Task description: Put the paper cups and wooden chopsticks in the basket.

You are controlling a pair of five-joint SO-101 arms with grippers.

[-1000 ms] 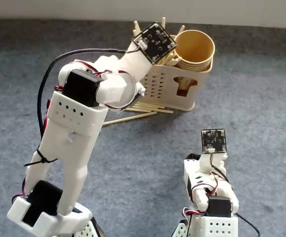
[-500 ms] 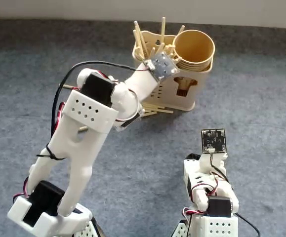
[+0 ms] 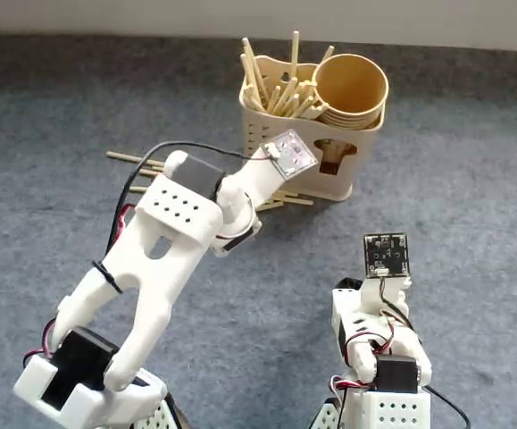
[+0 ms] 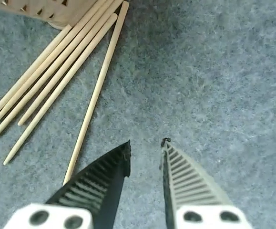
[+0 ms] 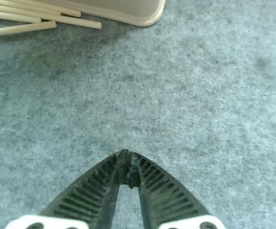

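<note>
Chopsticks (image 4: pixel 97 88) just beside left tool (image 4: pixel 146 143) | left tool parted, empty | right tool (image 5: pixel 128 155) closed

- Basket (image 3: pixel 347 174): far end of worktop (image 3: pixel 472 197).
- Paper cups (image 3: pixel 352 85): in basket, right side.
- Upright chopsticks (image 3: pixel 276 89): in basket, left side.
- Loose chopsticks (image 3: pixel 133 159): on worktop, before basket.
</note>
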